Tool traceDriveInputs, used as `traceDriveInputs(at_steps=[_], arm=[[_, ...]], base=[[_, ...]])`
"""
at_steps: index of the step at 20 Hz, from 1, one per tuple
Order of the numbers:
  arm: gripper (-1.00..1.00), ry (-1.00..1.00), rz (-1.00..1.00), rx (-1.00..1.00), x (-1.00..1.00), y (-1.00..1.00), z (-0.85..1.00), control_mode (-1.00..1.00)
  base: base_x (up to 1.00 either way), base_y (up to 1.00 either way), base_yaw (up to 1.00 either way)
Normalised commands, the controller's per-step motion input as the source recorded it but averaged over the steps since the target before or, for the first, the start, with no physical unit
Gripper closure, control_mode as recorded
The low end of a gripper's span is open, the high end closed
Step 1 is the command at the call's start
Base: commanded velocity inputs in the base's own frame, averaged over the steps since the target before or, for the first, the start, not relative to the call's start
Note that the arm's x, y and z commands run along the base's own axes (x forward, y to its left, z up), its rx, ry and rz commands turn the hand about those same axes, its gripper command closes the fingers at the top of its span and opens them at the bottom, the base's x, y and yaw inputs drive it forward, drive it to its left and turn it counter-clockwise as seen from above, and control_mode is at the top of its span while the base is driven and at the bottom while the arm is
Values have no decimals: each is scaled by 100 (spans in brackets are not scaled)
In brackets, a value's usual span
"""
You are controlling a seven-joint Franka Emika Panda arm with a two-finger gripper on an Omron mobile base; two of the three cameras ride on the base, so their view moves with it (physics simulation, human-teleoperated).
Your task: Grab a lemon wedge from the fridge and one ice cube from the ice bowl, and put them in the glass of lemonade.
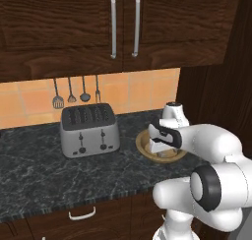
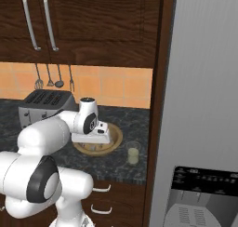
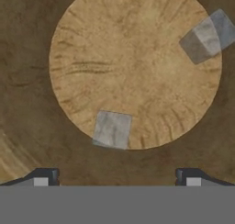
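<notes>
The dark marble tabletop carried the ice bowl near its right end, beside the fridge. The hand hung over the bowl, fingers apart.

White rounded arm, dark joints

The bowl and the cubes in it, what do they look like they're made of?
Bowl: apparently wood, matte light brown, with grain streaks across the floor.
Cubes: probably ice, pale grey and translucent, the wood showing faintly through; clear plastic would look similar.
</notes>
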Motion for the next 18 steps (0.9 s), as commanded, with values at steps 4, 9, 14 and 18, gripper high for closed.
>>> traceDriveInputs(at_steps=[4,9,14,18], arm=[[-100,0,0,-1,5,-4,-16,-100],[-100,0,0,0,0,-2,-5,-100],[-100,0,0,0,8,2,-3,-100],[-100,0,0,0,38,4,0,-100]], base=[[0,0,0],[0,0,0],[0,0,0],[0,0,0]])
